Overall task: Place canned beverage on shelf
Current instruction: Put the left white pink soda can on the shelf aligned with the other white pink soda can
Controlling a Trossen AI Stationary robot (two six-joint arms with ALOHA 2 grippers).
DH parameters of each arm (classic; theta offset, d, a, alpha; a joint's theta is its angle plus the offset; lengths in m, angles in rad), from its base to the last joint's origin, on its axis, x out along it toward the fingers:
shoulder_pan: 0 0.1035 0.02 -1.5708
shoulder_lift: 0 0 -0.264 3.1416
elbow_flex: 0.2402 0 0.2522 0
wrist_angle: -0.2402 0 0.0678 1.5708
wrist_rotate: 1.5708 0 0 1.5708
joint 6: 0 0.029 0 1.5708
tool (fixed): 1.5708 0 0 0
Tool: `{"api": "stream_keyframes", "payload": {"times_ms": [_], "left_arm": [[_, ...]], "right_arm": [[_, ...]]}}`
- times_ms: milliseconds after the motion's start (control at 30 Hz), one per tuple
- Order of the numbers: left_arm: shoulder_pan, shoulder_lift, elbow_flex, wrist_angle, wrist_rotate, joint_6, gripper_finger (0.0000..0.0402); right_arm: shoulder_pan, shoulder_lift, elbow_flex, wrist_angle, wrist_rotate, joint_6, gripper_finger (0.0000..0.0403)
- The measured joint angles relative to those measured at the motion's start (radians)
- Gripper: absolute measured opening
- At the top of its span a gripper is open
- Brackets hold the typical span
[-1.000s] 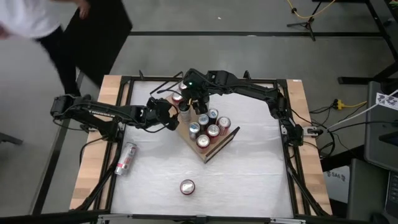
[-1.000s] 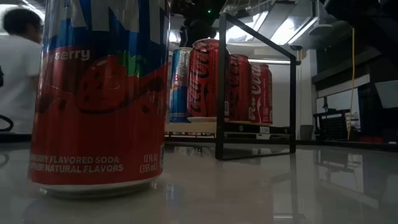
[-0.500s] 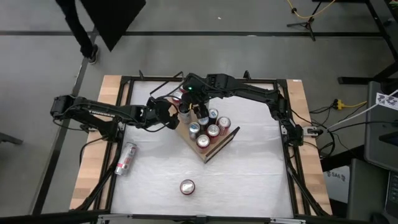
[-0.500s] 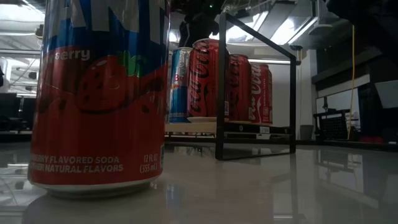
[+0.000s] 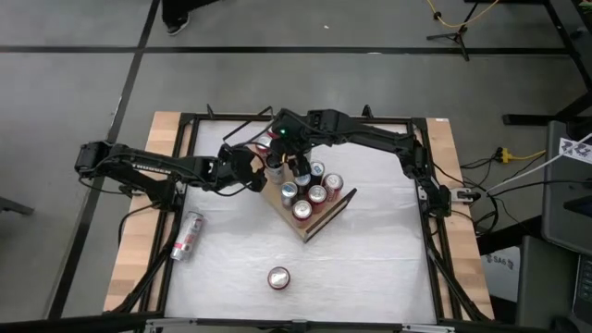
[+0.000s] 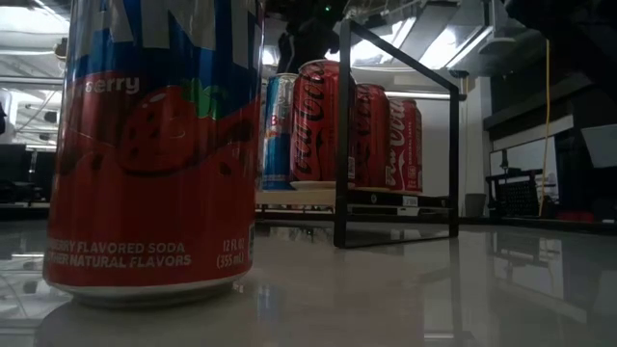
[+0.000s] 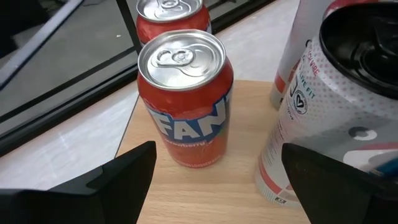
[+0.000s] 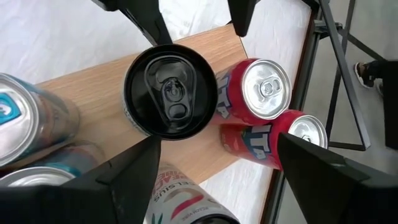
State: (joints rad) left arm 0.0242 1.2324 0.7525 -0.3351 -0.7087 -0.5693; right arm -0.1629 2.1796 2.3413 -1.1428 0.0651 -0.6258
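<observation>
Right arm shifted slightly: both jaws open near upright black-lidded can (image 8: 166, 99) on diagonal shelf (image 5: 319, 222).

This is a robotics lab or test workshop. A white worktop (image 5: 370, 250) in a black metal frame (image 5: 442, 268), edged with bare wooden boards (image 5: 137, 231), stands on a grey concrete floor (image 5: 277, 83) marked with a dark line. A yellow cable (image 5: 453, 17) and a stand's feet (image 5: 453, 39) lie on the floor, and equipment cases (image 5: 566, 222) sit beside the rig. The low view shows ceiling strip lights (image 6: 439, 43) and dim workstations (image 6: 521, 193) behind.
</observation>
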Motion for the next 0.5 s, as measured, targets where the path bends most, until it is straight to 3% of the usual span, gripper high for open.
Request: {"api": "stream_keyframes", "payload": {"times_ms": [500], "left_arm": [[-0.002, -0.082, 0.001, -0.062, -0.016, 0.003, 0.035]], "right_arm": [[0.0, -0.022, 0.014, -0.034, 0.066, 0.0, 0.0317]]}}
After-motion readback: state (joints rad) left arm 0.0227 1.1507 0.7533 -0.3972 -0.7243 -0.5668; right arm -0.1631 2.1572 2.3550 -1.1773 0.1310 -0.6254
